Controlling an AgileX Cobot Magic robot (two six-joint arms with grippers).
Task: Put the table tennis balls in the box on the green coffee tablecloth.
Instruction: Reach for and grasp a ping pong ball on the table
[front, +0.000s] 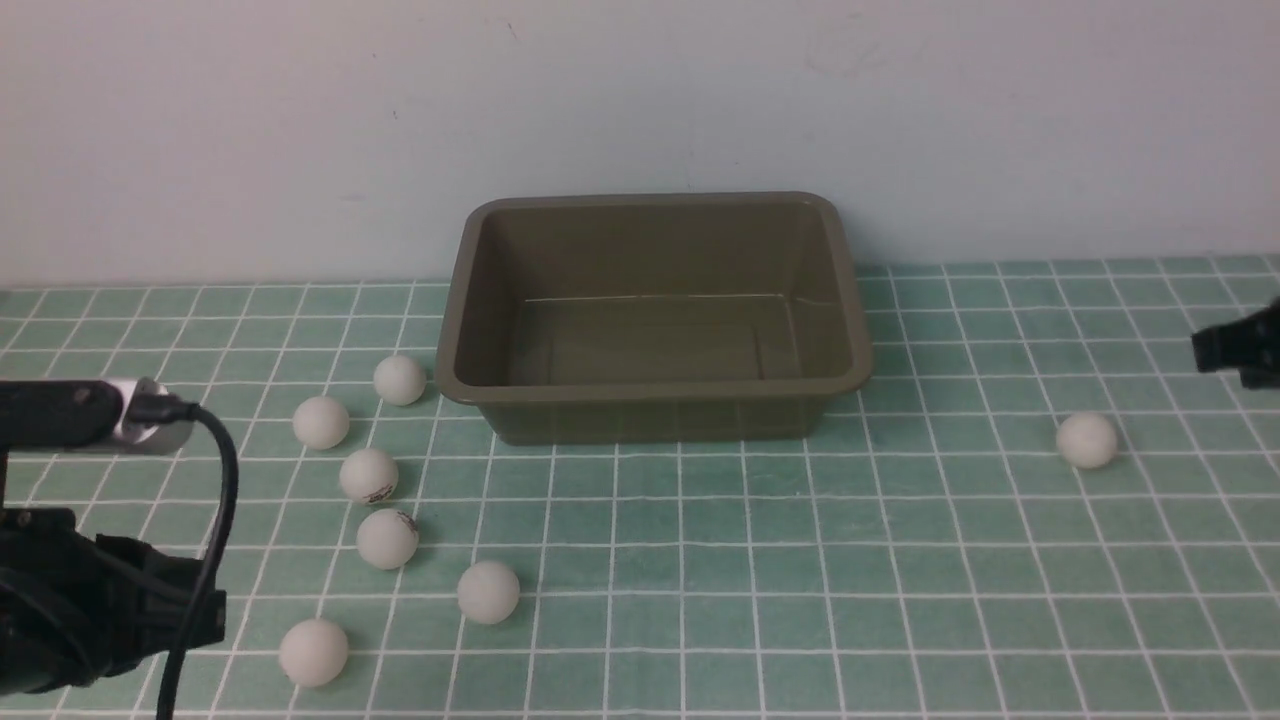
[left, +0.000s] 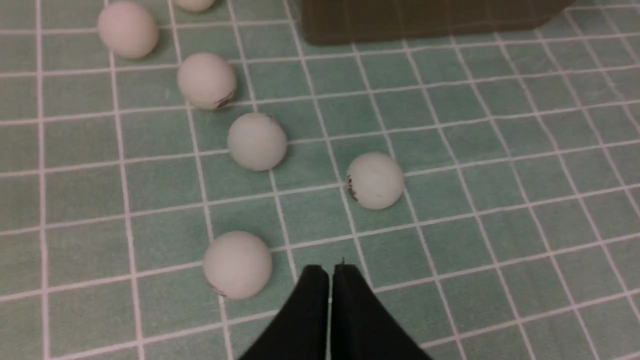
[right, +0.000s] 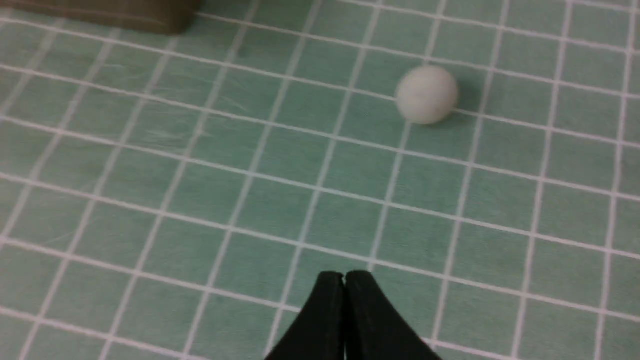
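Seven balls (front: 388, 538) lay outside the empty box (front: 650, 390), so picking had not begun. Clenched and empty, the left hand (left: 330, 272) and right hand (right: 345, 278) needed opening first.

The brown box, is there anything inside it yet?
Nothing visible: the box shows a bare floor and inner walls. Its near wall hides a strip of floor behind it. All seven balls lie outside on the tablecloth, six to its left, one to its right.

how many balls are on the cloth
7. Six balls lie in a loose string left of the box, one ball right of it. None inside; none looks hidden.
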